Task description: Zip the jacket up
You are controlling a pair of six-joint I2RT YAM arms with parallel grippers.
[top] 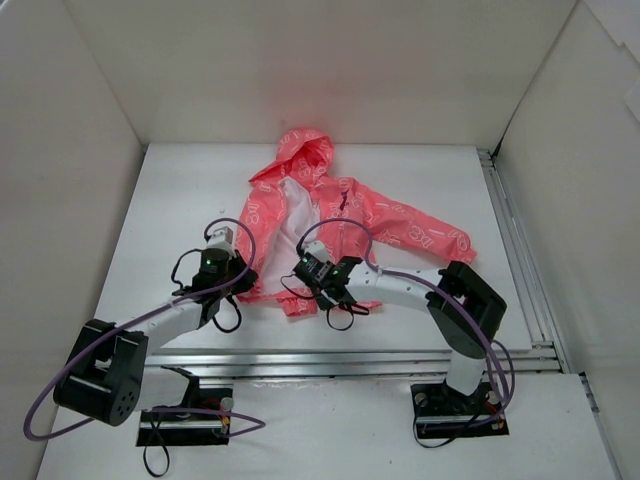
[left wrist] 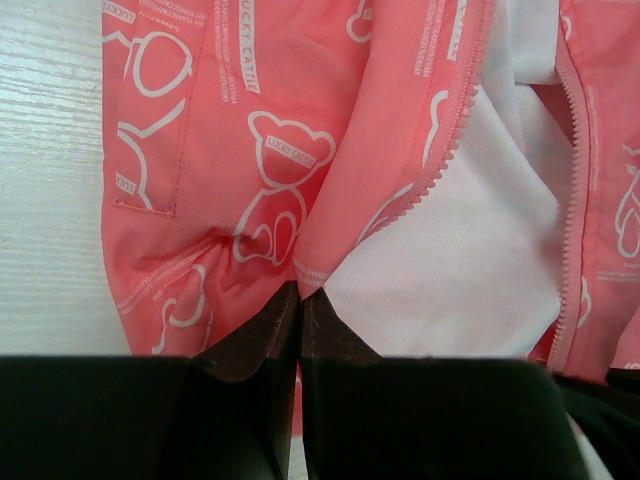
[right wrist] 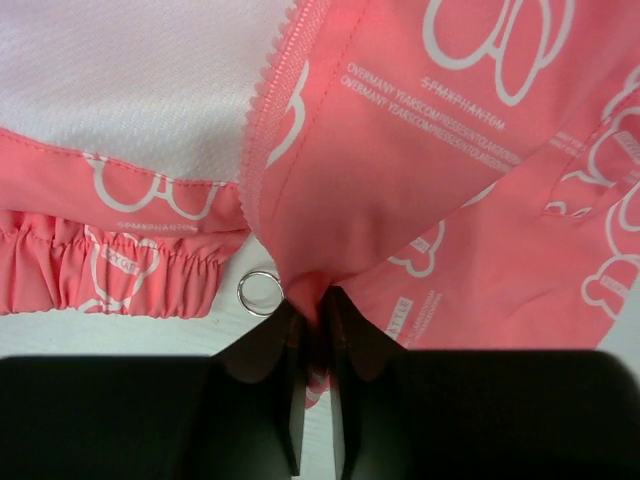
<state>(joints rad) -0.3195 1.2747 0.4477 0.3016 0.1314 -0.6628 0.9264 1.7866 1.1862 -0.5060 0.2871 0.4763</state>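
Top view, jacket (top: 330,215): it lies flat on the white table (top: 180,200), hood pointing away from the arms, near the middle.
Top view, front: the two sides are spread apart and the white lining (top: 292,215) shows between them. It is not zipped.
Top view, left gripper (top: 240,283): at the bottom corner of the jacket's left side.
Top view, right gripper (top: 312,268): at the bottom of the other side, near the hem.
Left wrist view, left gripper (left wrist: 298,295): its fingers are pressed together and pinch the pink edge of the jacket.
Left wrist view, zipper teeth (left wrist: 440,170): two rows run up, well apart, with lining between them.
Right wrist view, right gripper (right wrist: 312,305): its fingers are close together with a fold of pink cloth between them. It looks like it is holding the jacket.
Right wrist view, ring (right wrist: 260,292): a small metal ring lies just beside the fingers, below the hem. I cannot tell if it is the zipper pull.
Done: I think both bottom corners are held.
Left to do: bring the two sides together, join the zipper at the bottom, pull it up. That is almost all of the job.
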